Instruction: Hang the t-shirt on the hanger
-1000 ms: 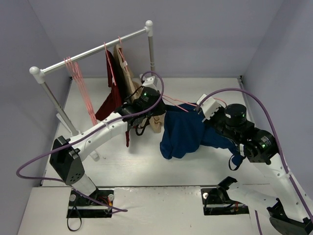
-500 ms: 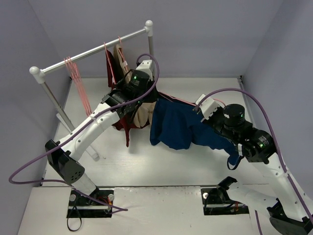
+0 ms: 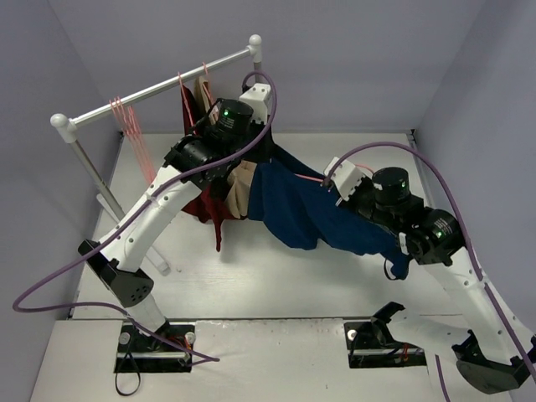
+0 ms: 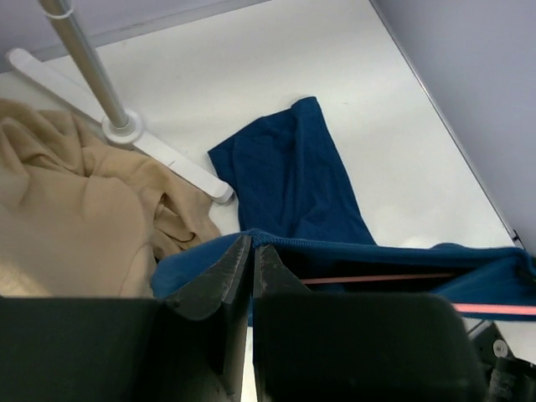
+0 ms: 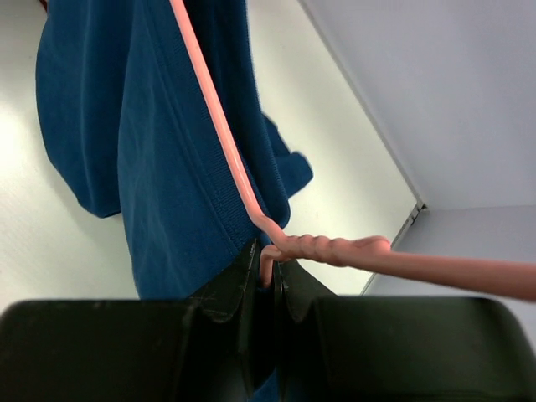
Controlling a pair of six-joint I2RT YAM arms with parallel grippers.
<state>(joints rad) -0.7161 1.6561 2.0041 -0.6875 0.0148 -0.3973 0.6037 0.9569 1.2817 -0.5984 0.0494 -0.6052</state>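
The navy t-shirt (image 3: 293,205) hangs stretched between both grippers, above the table. My left gripper (image 3: 266,152) is shut on the shirt's ribbed edge (image 4: 276,241), close to the rack. A sleeve (image 4: 293,176) trails on the white table below. The pink wire hanger (image 3: 308,177) runs inside the shirt (image 4: 377,277). My right gripper (image 5: 270,261) is shut on the hanger (image 5: 219,126) just under its twisted neck, with the shirt's cloth (image 5: 126,151) against the left finger. In the top view the right gripper (image 3: 328,181) sits at the shirt's right end.
A white clothes rack (image 3: 159,84) stands at the back left with several pink hangers (image 3: 127,119), a dark red garment (image 3: 201,203) and a tan garment (image 3: 239,194). Its pole and foot (image 4: 159,149) and the tan cloth (image 4: 75,218) are close to my left gripper. Grey walls enclose the table.
My left arm has risen and swung back toward the rack, pulling the shirt's edge up and stretching it. The right gripper has moved slightly left with the hanger.
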